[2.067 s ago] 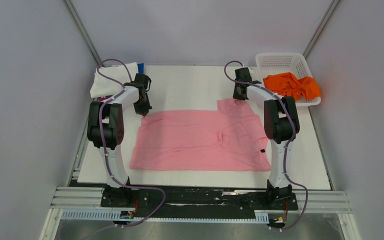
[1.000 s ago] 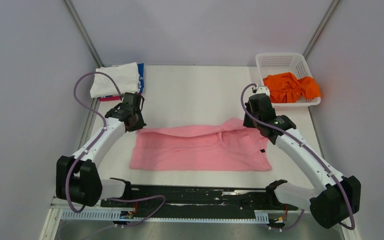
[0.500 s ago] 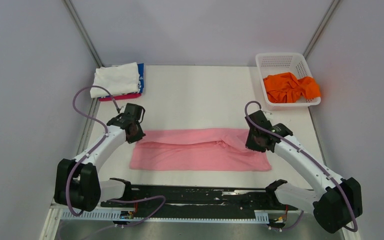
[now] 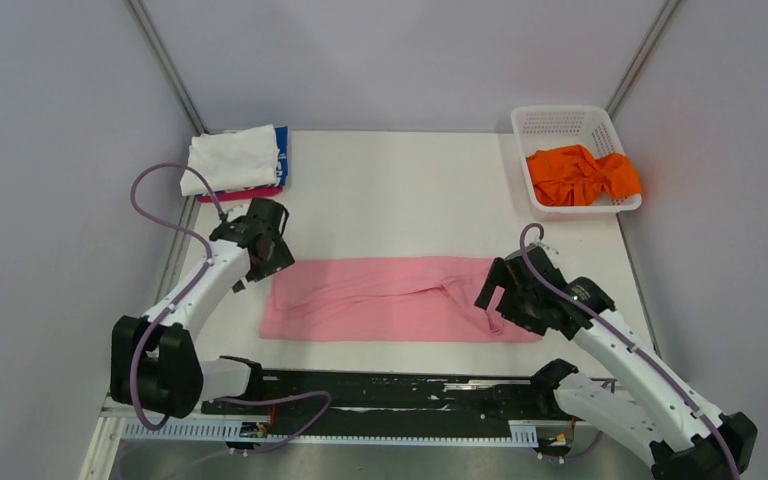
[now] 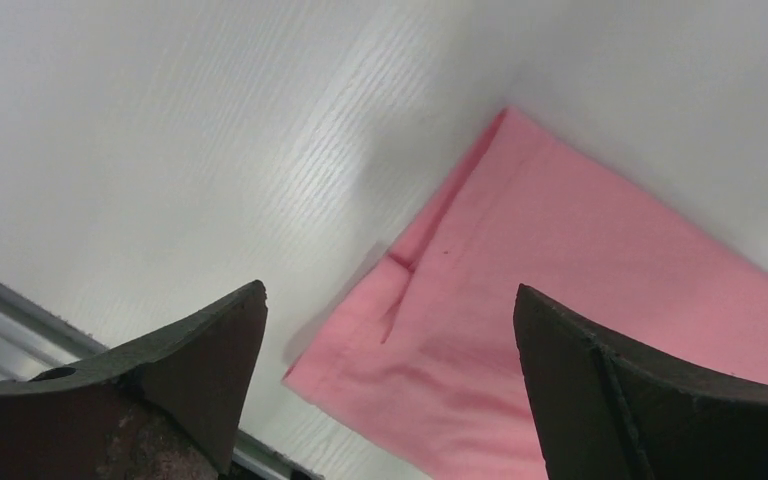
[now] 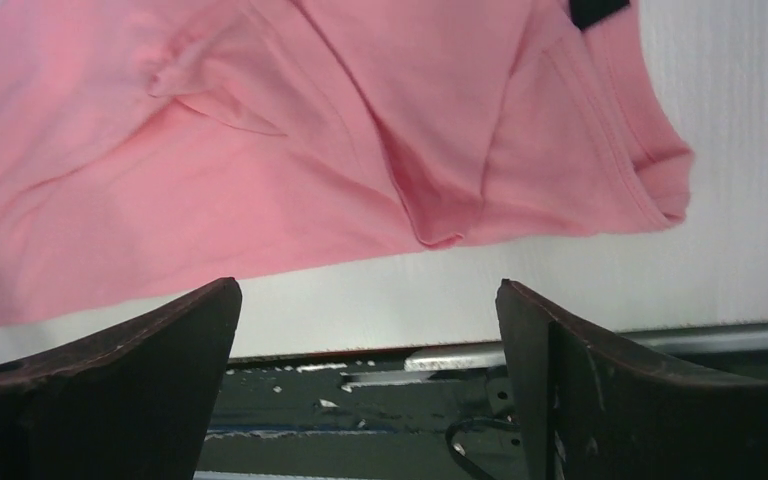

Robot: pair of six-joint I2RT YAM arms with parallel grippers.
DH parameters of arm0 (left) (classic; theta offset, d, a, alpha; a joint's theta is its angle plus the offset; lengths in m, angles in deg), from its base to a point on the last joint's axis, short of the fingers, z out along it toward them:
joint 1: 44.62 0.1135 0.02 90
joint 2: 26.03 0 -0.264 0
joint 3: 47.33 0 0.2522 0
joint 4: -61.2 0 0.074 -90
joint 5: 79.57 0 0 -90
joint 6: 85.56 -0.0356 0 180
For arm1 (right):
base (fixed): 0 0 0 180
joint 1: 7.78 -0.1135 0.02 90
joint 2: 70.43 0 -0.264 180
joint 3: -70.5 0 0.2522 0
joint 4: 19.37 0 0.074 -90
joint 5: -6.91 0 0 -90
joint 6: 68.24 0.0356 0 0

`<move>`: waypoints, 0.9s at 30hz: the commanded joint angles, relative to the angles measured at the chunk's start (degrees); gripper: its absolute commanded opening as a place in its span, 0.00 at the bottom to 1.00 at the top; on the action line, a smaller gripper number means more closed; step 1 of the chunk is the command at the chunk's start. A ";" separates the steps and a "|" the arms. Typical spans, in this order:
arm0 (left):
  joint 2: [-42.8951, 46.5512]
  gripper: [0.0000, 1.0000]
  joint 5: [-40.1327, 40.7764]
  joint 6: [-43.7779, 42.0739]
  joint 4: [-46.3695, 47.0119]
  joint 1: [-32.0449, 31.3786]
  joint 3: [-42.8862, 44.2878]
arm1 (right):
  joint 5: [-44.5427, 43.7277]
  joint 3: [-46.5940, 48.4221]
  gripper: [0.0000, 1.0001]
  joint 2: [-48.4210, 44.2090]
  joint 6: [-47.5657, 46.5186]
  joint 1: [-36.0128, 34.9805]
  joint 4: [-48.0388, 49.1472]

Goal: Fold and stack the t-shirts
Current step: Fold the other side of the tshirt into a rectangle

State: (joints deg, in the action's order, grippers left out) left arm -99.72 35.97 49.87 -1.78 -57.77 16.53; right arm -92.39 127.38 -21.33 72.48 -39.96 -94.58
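Observation:
The light pink t-shirt [image 4: 380, 298] lies folded into a long flat band across the near part of the table. My left gripper [image 4: 272, 255] hovers open over its far left corner, and the pink cloth [image 5: 580, 300] shows below and between the jaws of the left gripper [image 5: 390, 290], untouched. My right gripper [image 4: 500, 290] is open above the shirt's right end. In the right wrist view the pink shirt [image 6: 260, 130] lies beyond the spread jaws of the right gripper [image 6: 368, 283], which hold nothing. An orange t-shirt [image 4: 580, 172] sits crumpled in the basket.
A white lattice basket [image 4: 560, 120] stands at the far right corner. At the far left is a pile of folded shirts: white [image 4: 232, 158] on top, blue [image 4: 282, 150] and magenta [image 4: 240, 193] edges showing beneath. The black base rail [image 6: 360, 400] runs along the table's near edge.
Both grippers drew the pink shirt's far edge toward the near edge, folding it into a narrow band. Both then opened and let the cloth go.

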 commanded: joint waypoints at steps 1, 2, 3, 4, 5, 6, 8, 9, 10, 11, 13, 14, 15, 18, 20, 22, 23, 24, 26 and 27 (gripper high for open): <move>4.96 1.00 -7.01 -4.38 3.42 -0.08 4.80 | 0.71 -1.34 1.00 -4.44 -4.19 -0.01 15.32; 5.58 1.00 -13.92 -5.35 8.23 -0.11 4.37 | 0.72 -1.97 1.00 -4.13 -5.09 0.17 19.47; 5.71 1.00 -17.36 -6.52 10.70 -0.12 2.98 | 1.28 -2.46 1.00 -3.30 -5.72 0.67 23.23; 5.45 1.00 -24.86 -6.68 15.81 -0.12 2.19 | 3.01 -2.77 1.00 -1.68 -6.89 1.55 26.46; 5.12 1.00 -28.71 -6.63 18.40 -0.17 0.56 | 5.31 -2.88 1.00 0.62 -8.11 2.83 29.36; 3.81 1.00 -35.06 -6.61 22.26 -0.18 -0.08 | 7.47 -2.71 1.00 3.12 -8.84 4.22 31.06; 1.14 1.00 -39.19 -6.40 24.20 -0.24 -0.93 | 12.15 -2.18 1.00 9.18 -10.12 7.07 33.40; 0.24 1.00 -39.48 -6.38 24.40 -0.23 -1.29 | 13.93 -1.95 1.00 11.96 -11.16 8.09 34.58; -1.23 1.00 -39.37 -6.44 24.71 -0.22 -1.53 | 15.22 -1.90 1.00 14.50 -11.86 8.85 35.94; -2.48 1.00 -39.18 -6.48 24.87 -0.21 -2.21 | 16.47 -1.71 1.00 16.79 -12.93 9.38 37.57; -3.92 1.00 -38.47 -6.66 25.40 -0.19 -3.31 | 18.85 -1.22 1.00 21.10 -14.72 9.50 38.95; -4.40 1.00 -37.76 -6.62 25.64 -0.21 -3.68 | 19.84 -0.93 1.00 23.09 -15.72 9.51 39.29; -5.20 1.00 -36.97 -6.57 25.73 -0.17 -4.35 | 20.46 -0.77 1.00 24.74 -16.53 9.51 39.47; -6.85 1.00 -35.25 -6.22 26.26 -0.13 -5.45 | 21.20 -1.19 1.00 28.06 -17.59 9.50 40.10; -8.03 1.00 -34.18 -6.21 26.16 -0.12 -5.80 | 22.07 -1.90 1.00 28.85 -18.04 9.37 40.55; -9.07 1.00 -33.35 -6.36 26.10 -0.12 -5.95 | 22.61 -2.99 1.00 29.09 -18.93 9.33 41.31; -9.51 1.00 -32.64 -6.34 26.10 -0.12 -6.04 | 22.87 -3.51 1.00 29.18 -19.37 9.24 41.59; -9.75 1.00 -32.34 -6.46 26.10 -0.12 -6.06 | 23.15 -3.90 1.00 29.25 -19.75 9.18 41.81; -10.28 1.00 -31.55 -6.42 26.21 -0.12 -6.07 | 24.83 -4.38 1.00 29.17 -20.99 8.67 41.88; -10.61 1.00 -31.28 -6.41 26.23 -0.12 -5.96 | 25.78 -4.50 1.00 29.02 -21.46 8.17 41.93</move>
State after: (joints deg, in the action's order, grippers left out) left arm -109.31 2.27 44.32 22.53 -57.95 10.65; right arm -70.71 123.73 7.92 54.57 -30.69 -55.72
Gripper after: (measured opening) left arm 0.997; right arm 0.998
